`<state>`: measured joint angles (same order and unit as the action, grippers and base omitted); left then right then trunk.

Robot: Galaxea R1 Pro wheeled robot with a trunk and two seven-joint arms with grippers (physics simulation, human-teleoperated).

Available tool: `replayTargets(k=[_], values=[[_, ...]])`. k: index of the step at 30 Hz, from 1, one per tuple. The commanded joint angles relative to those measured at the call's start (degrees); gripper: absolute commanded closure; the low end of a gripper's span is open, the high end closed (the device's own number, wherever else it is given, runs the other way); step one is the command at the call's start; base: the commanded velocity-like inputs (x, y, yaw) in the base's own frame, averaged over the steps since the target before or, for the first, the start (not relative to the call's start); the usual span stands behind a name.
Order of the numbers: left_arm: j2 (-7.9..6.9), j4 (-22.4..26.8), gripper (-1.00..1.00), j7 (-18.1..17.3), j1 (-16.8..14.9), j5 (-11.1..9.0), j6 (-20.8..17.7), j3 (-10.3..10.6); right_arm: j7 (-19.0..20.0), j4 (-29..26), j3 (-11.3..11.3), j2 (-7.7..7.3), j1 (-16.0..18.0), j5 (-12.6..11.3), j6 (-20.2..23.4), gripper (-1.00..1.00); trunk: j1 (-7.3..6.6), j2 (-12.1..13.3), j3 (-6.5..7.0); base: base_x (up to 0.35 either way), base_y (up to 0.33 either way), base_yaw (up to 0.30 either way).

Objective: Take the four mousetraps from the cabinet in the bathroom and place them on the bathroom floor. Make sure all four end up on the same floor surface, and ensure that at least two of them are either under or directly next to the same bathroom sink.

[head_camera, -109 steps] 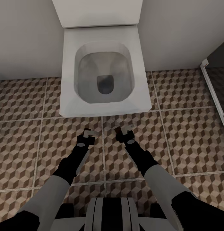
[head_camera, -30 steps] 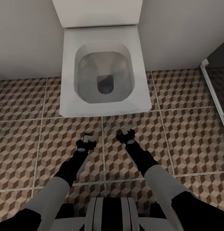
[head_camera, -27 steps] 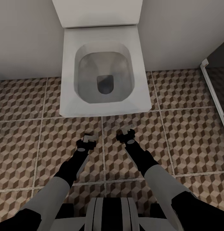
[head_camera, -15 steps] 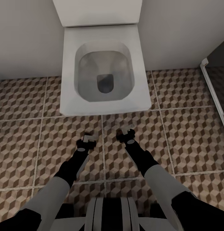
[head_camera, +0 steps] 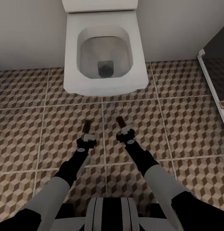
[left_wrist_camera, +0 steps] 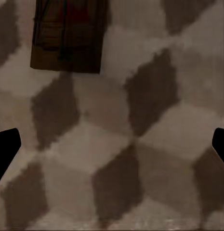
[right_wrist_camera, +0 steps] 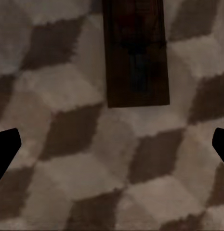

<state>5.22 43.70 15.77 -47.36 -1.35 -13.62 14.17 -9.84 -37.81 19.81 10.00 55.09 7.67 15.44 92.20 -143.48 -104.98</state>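
Observation:
Two mousetraps lie flat on the cube-patterned bathroom floor (head_camera: 189,128) in front of the toilet: one small brown board (head_camera: 87,126) on the left and another (head_camera: 120,121) on the right. My left gripper (head_camera: 89,138) hovers just short of the left mousetrap (left_wrist_camera: 68,36), open and empty, with its dark fingertips (left_wrist_camera: 6,149) wide apart. My right gripper (head_camera: 127,132) is also open and empty, just short of the right mousetrap (right_wrist_camera: 136,53). The cabinet and the bathroom sink are out of view.
A white toilet (head_camera: 105,85) stands against the grey wall straight ahead, its front edge less than half a tile's length beyond the traps. A white frame rail (head_camera: 211,83) borders a dark recess at the right. Open tiles spread to both sides.
The whole view has pulled back from the toilet, so the camera moved. Two mousetraps now show on the tiles just ahead of the grippers. The arms keep the same pose.

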Motion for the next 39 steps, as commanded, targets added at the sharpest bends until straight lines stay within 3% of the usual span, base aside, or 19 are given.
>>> replayTargets(k=[1, 29, 39], values=[[-0.04, 0.08, -1.00, 0.40, -0.03, -0.14, -0.24, 0.25, -0.18, -0.09, 0.13, 0.00, 0.02, 0.59, 0.49, -1.00, -0.04, -0.01, -0.02, -0.333, 0.000, 0.000], [-0.13, 0.32, -1.00, 0.32, -0.02, -0.14, -0.09, 0.27, -0.09, -0.33, 0.14, 0.00, 0.02, 0.59, 0.31, -1.00, -0.04, -0.01, -0.02, -0.335, 0.000, 0.000], [0.01, 4.30, -1.00, 0.38, -0.01, -0.22, -0.41, 0.39, -0.04, -0.49, 0.14, 0.00, 0.02, 0.59, 0.08, -1.00, -0.04, -0.01, -0.02, -0.106, 0.000, 0.000]])
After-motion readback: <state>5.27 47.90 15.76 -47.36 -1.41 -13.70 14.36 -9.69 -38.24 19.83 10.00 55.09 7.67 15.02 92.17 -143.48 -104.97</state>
